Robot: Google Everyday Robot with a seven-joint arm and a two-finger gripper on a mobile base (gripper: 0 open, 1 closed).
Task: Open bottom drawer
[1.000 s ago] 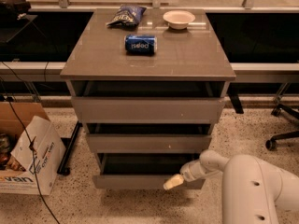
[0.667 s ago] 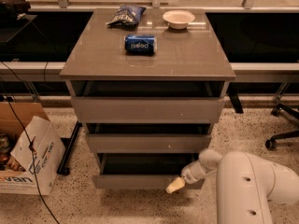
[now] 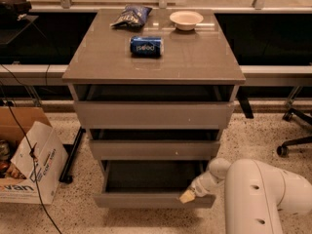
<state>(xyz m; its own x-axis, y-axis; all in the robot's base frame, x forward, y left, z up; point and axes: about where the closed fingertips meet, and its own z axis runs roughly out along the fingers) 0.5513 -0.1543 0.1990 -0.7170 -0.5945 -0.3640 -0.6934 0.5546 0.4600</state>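
The bottom drawer is the lowest of three grey handleless fronts in the cabinet. It is pulled out and its dark box interior shows. My gripper is at the top edge of the drawer's front, near its right end, on my white arm that comes in from the lower right. The middle drawer and the top drawer sit less far out above it.
On the cabinet top lie a blue can, a chip bag and a white bowl. A cardboard box and cables stand on the floor at left. An office chair base is at right.
The bottom drawer has come a little further out toward the camera, and my gripper has moved with its front edge.
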